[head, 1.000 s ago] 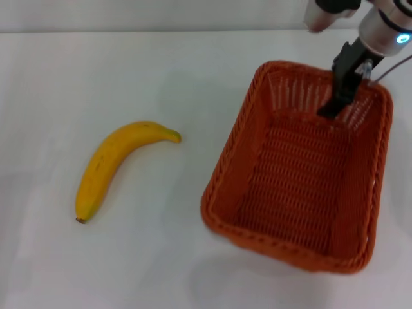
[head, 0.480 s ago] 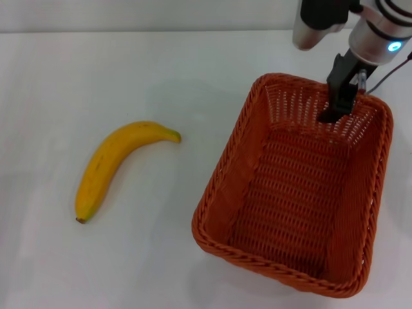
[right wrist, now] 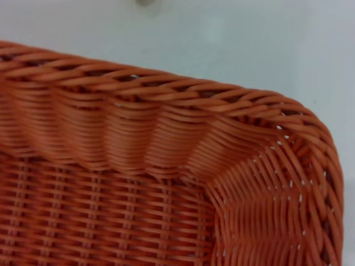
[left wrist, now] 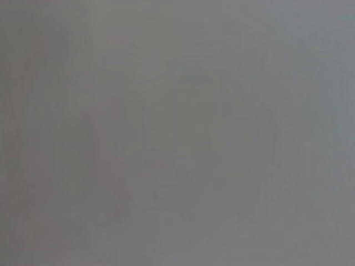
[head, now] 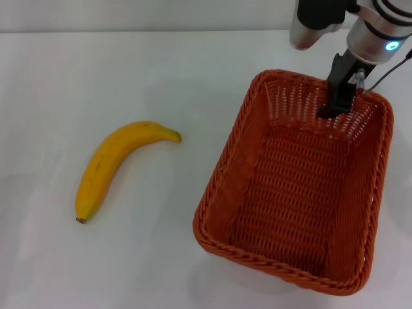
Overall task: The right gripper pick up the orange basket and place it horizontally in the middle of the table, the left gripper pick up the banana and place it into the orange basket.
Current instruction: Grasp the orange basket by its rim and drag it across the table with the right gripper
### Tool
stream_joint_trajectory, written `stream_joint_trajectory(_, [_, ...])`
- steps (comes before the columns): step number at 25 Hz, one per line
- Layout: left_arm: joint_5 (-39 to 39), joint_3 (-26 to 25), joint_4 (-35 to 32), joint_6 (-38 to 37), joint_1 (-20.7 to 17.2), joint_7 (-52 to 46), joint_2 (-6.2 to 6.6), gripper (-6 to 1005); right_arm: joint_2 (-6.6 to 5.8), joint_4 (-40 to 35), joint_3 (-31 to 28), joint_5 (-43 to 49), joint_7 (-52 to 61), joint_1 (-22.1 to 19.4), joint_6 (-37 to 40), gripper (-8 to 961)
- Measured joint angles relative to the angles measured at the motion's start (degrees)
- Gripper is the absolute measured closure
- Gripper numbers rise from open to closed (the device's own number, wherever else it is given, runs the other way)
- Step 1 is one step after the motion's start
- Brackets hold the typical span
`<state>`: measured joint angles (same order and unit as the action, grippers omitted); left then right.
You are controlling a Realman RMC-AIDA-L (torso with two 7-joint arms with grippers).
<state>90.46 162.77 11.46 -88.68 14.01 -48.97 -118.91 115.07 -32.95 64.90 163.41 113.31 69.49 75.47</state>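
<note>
The orange basket point(head: 233, 168) sits at the right of the white table point(head: 129, 77), its long side running away from me. My right gripper point(head: 339, 98) is at the basket's far wall, one black finger inside it, closing on the braided rim. The right wrist view shows that rim and a corner of the orange basket point(right wrist: 166, 88) from close up. The yellow banana point(head: 112, 166) lies alone on the table to the left, well apart from the basket. The left wrist view is plain grey, and the left gripper is out of view.
The silver-grey right arm point(head: 380, 29) with its blue ring light reaches in from the far right corner. The table's far edge point(head: 161, 31) runs along the top of the head view.
The basket has grown larger in the head view and shifted slightly left, its near rim now lower in the picture, with the right gripper still at its far wall. The banana has not moved.
</note>
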Motion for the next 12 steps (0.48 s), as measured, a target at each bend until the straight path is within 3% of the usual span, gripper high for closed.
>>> stream_joint_trajectory(6, [0.22,0.0,0.24,-0.18,0.2,0.02,0.02,115,-0.92,-2.57,-1.37,0.42,4.79,0.01,3.95,685])
stream_joint_trajectory(12, [0.23,0.0,0.72,-0.51,1.66,0.03,0.38,115,-5.53,-1.88,-3.9,1.96,16.13,2.22,8.48,711])
